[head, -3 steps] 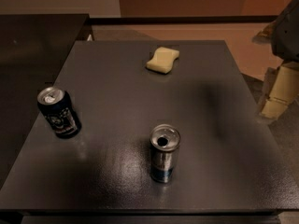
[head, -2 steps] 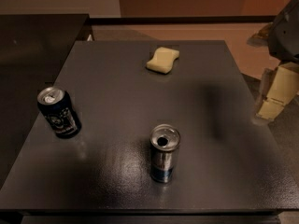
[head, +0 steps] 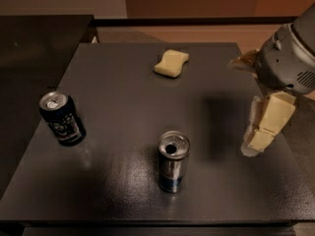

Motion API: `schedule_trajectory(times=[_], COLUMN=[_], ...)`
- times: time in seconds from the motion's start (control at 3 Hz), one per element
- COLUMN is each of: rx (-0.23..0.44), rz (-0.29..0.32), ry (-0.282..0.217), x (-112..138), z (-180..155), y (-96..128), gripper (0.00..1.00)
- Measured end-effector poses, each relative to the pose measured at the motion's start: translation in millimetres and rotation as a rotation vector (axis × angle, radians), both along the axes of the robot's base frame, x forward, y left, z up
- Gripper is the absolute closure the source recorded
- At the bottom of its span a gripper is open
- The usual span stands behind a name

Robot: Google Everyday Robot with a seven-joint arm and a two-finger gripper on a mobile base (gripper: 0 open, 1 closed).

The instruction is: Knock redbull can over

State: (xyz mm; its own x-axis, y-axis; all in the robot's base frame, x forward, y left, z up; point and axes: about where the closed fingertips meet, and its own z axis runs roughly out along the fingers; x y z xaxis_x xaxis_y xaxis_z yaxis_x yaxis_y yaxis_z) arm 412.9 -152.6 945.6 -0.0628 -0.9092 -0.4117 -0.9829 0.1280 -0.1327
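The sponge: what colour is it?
Pale yellow sponge, in the camera view; the pincer hangs over the table, right side.

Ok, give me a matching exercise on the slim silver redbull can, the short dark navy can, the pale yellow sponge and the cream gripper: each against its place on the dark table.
1. slim silver redbull can
2. short dark navy can
3. pale yellow sponge
4. cream gripper

A. above the picture-right side of the dark table
B. standing near the front edge, centre
C. lying near the far edge
D. standing at picture-left

Pairs: 1-B, 2-D, 3-C, 4-A.
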Motion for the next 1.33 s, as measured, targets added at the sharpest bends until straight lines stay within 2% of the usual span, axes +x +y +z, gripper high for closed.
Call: schedule_trajectory(times=[0.33, 0.67, 1.33], rx=[0.092, 0.165, 0.255], rz=[0.088, 0.148, 0.214], ry=[0.025, 0.047, 0.082], x=[-23.2, -42.6, -63.3], z=[-17.2, -28.3, -38.9], y=[32.9, 61.8, 99.9], gripper=[0.00, 0.00, 0.00])
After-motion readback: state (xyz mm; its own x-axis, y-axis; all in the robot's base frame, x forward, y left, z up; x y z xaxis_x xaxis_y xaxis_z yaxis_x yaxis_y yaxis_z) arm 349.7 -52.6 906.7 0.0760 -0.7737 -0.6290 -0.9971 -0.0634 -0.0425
